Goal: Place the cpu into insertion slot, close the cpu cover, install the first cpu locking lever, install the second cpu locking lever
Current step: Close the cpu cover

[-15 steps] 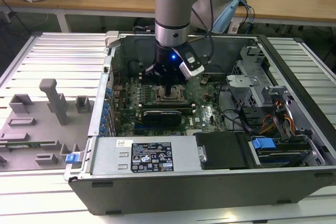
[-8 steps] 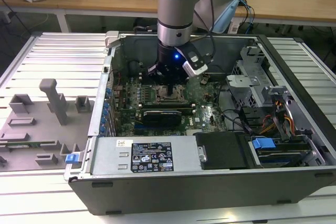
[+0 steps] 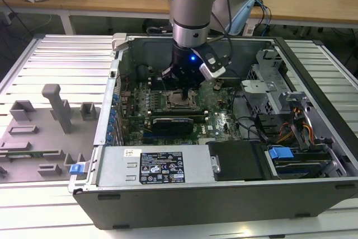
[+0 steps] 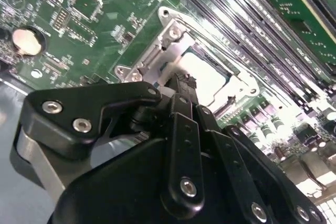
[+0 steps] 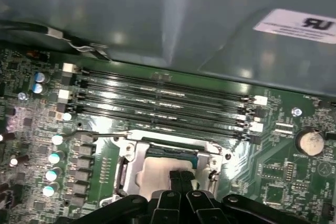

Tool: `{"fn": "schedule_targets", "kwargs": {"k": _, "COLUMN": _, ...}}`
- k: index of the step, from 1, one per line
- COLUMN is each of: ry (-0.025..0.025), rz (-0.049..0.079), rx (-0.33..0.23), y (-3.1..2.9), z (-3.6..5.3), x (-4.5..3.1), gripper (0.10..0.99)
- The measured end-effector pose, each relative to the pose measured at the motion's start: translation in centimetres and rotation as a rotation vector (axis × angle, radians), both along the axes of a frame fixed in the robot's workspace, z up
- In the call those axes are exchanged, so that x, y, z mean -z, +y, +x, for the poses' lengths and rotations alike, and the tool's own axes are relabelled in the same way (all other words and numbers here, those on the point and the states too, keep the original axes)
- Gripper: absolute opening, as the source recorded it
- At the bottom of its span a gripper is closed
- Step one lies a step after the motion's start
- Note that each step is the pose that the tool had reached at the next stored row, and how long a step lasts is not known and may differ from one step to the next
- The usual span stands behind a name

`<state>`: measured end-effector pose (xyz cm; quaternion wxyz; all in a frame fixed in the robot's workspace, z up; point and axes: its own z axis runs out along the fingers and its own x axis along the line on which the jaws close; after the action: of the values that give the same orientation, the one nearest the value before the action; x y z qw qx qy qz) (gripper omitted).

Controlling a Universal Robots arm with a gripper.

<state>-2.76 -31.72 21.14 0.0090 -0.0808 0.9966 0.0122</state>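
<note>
Cpu (image 5: 155,176): in the first wrist view we log a pale, flat square lying level inside the insertion slot (image 5: 122,176). A strip of green substrate shows along the edge that faces the memory slots (image 5: 163,100). We read this as the chip seated in the slot, not carried.

Gripper (image 5: 181,179): poised directly over the insertion slot, tips at or just above the chip's top face. We cannot confirm contact. The jaws are drawn narrow, the two fingers (image 5: 175,182) side by side with only a hairline between them and nothing visibly gripped. In the exterior view the arm drops straight down into the open computer case (image 3: 313,82), which stands on a slatted worktop (image 3: 50,54).

Around the slot: a bright metal frame (image 5: 134,150) with screw heads borders the chip. A thin wire lever (image 5: 102,136) lies just beside the slot, on the side toward a row of capacitors (image 5: 54,157). We cannot tell whether the lever is hooked down.

Handling, our judgement:
- The chip should be light, thin and rigid, with no give under a grip.
- The polished metal top will likely be slippery, so a pinch on the face alone would be unreliable.
- The underside contacts and the slot's contact field are the fragile parts. Skewing, dragging or hard pressing risks damage.
- The best hold is across two opposite edges, chip kept level, with light force only.
- The frame and lever are springy steel and should tolerate firmer pushing than the chip.
</note>
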Motion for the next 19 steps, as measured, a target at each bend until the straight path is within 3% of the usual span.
{"fn": "schedule_targets", "kwargs": {"k": 7, "ry": 0.0004, "rz": -0.001, "rx": -0.001, "y": 0.04, "z": 0.14, "x": 0.63, "gripper": 0.106}}
{"fn": "schedule_targets", "kwargs": {"k": 11, "ry": 0.0003, "rz": -0.011, "rx": -0.001, "y": 0.05, "z": 0.26, "x": 0.75, "gripper": 0.106}}
{"fn": "schedule_targets", "kwargs": {"k": 16, "ry": -0.0002, "rz": -0.012, "rx": -0.001, "y": 0.06, "z": 0.27, "x": 0.67, "gripper": 0.106}}
{"fn": "schedule_targets", "kwargs": {"k": 19, "ry": 0.0, "rz": -0.013, "rx": -0.001, "y": 0.06, "z": 0.26, "x": 0.17, "gripper": 0.106}}
